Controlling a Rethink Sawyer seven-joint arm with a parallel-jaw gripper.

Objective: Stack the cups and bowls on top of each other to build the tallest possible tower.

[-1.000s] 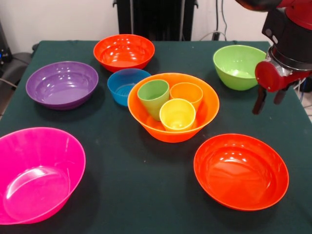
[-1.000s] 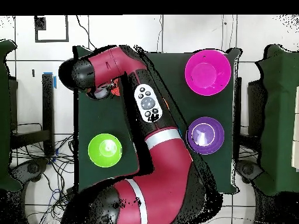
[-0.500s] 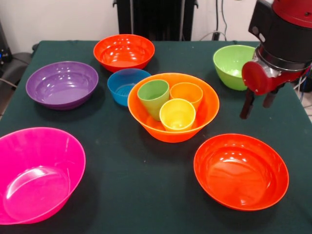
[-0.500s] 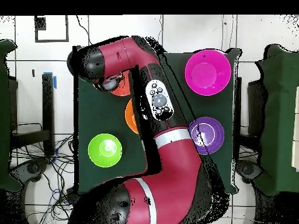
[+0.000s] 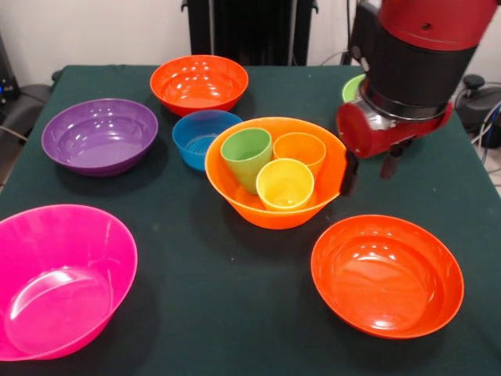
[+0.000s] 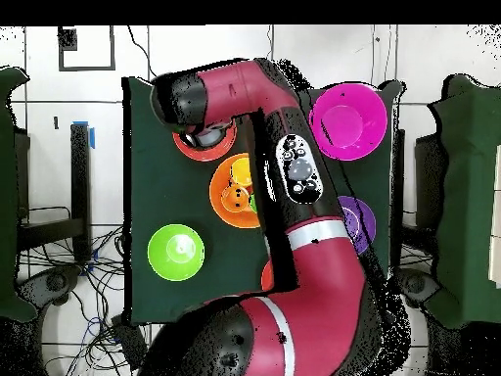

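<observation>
My hand (image 5: 366, 166) hangs with its two dark fingers (image 5: 348, 175) spread apart and nothing between them, just beside the rim of the light orange bowl (image 5: 235, 186), on the side facing the nearer red-orange bowl (image 5: 387, 276). One finger looks about level with that rim; whether it touches, I can't tell.

So the light orange bowl is my landmark here. Inside it sit all three cups: green (image 5: 246, 157) leaning against the wall, orange (image 5: 299, 150) behind, yellow (image 5: 285, 184) in front. They sit side by side, not nested, so the tower isn't really a tower yet. The small blue bowl (image 5: 202, 138) sits right up against it, the second red-orange bowl (image 5: 199, 83) further out past that, the purple bowl (image 5: 99, 135) well off to that side, the pink bowl (image 5: 56, 278) furthest out on the dark worktop (image 5: 219, 313). The lime green bowl (image 5: 354, 88) peeks out behind my arm.

Handling guess: this stuff is glossy thin plastic, light, stiff, slippery. I'd pinch a bowl by its rim, wall between the fingers. For a cup, go across the ridged waist or over the lip.

The front view shows the fingers and the cups clearly. Overhead, my arm covers much of the middle, but the lime green bowl (image 6: 176, 252) shows whole there.
</observation>
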